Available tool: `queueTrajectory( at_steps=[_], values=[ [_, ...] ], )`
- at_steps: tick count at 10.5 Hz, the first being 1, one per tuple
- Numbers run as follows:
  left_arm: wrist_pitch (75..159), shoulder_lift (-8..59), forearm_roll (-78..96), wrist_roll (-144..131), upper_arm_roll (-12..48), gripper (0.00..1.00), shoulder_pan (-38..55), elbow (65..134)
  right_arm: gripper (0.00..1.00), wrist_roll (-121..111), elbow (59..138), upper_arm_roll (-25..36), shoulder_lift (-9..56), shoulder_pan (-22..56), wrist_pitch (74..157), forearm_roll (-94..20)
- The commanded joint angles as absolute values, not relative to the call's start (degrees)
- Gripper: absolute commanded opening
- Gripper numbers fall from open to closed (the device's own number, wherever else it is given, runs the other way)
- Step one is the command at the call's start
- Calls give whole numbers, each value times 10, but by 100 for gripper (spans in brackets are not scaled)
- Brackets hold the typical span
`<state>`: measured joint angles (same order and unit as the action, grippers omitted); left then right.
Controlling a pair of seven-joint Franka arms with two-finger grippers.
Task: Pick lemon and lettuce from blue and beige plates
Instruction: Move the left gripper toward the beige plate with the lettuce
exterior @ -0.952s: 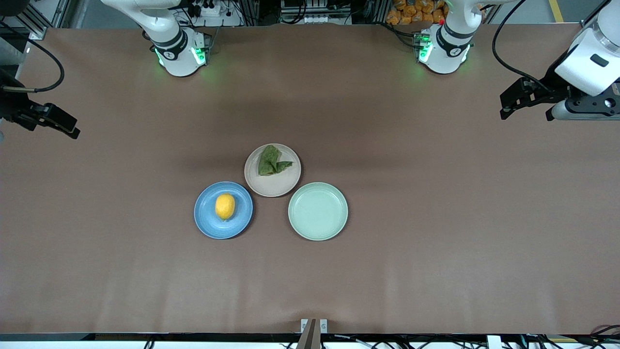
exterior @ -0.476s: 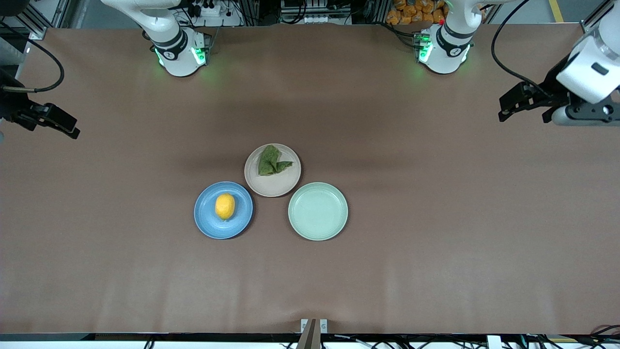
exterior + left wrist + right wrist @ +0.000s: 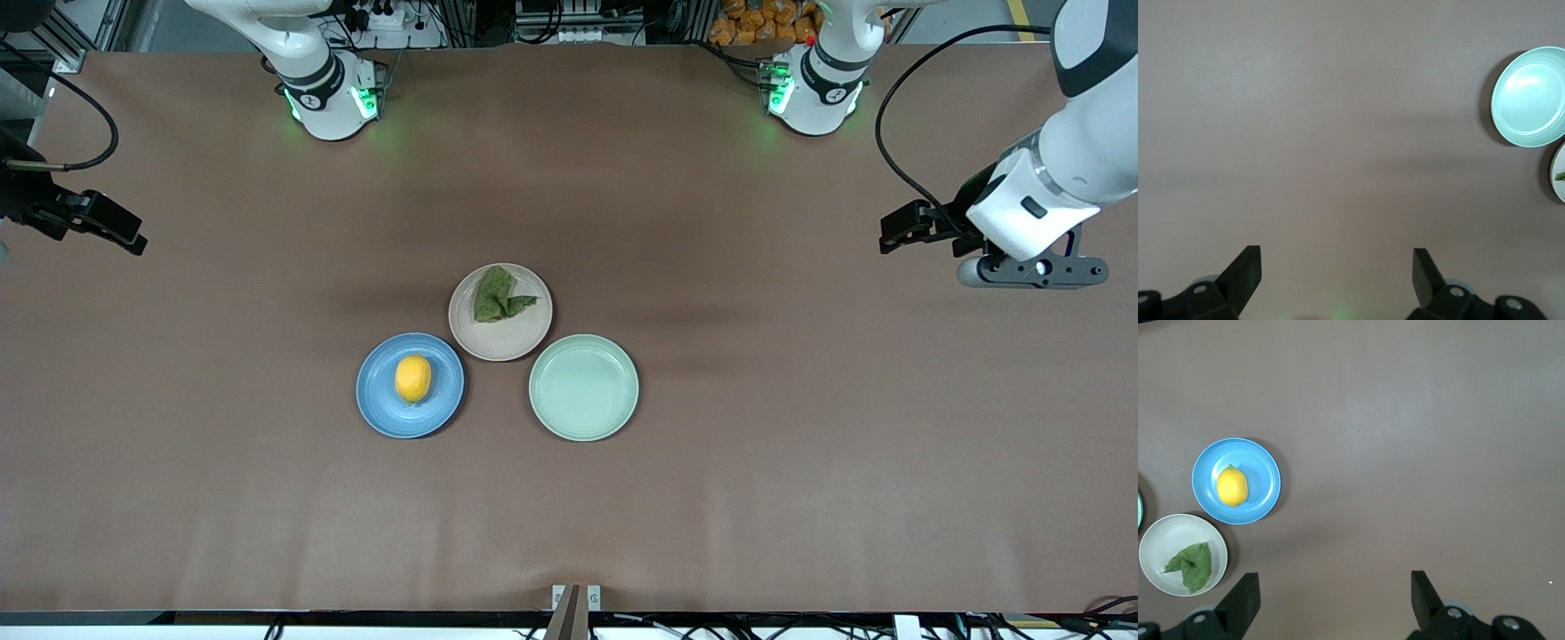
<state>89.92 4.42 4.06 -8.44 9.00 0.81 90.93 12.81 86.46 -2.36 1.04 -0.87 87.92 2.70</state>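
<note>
The lemon lies on the blue plate. The lettuce lies on the beige plate, which is close to the blue one. My left gripper is open and empty over bare table toward the left arm's end, well apart from the plates. My right gripper is open and empty over the right arm's end of the table and waits. The right wrist view shows its gripper, the lemon, the blue plate, the lettuce and the beige plate. The left wrist view shows its gripper and the beige plate's edge.
An empty mint-green plate sits beside the beige plate, toward the left arm's end; it also shows in the left wrist view. Brown paper covers the table. Both arm bases stand at the edge farthest from the front camera.
My left arm has swung in from the table's end toward the plates and its gripper has come lower in the front view. The right arm and the plates have not moved.
</note>
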Motion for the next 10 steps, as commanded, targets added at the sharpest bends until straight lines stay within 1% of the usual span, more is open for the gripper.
queueTrajectory(
  at_steps=[1,2,4,6,8,9,10],
  values=[
    [940,61,53,-150,112,100,18,923,100,125,859,-27,17,-17,872,25],
    [971,71,53,-189,123,100,26,934,100,120,859,-27,18,-18,871,24],
    [991,120,51,-248,127,100,66,927,100,115,858,-26,21,-18,872,27],
    [1028,161,46,-310,127,100,117,927,100,116,860,-27,51,-32,871,21],
    [1031,226,42,-357,126,100,154,885,100,117,860,-28,58,-27,871,18],
    [1051,255,33,-389,122,100,177,868,100,118,860,-28,65,-22,874,18],
    [1073,270,7,-441,123,100,199,863,100,121,860,-30,75,-16,878,16]
  ],
)
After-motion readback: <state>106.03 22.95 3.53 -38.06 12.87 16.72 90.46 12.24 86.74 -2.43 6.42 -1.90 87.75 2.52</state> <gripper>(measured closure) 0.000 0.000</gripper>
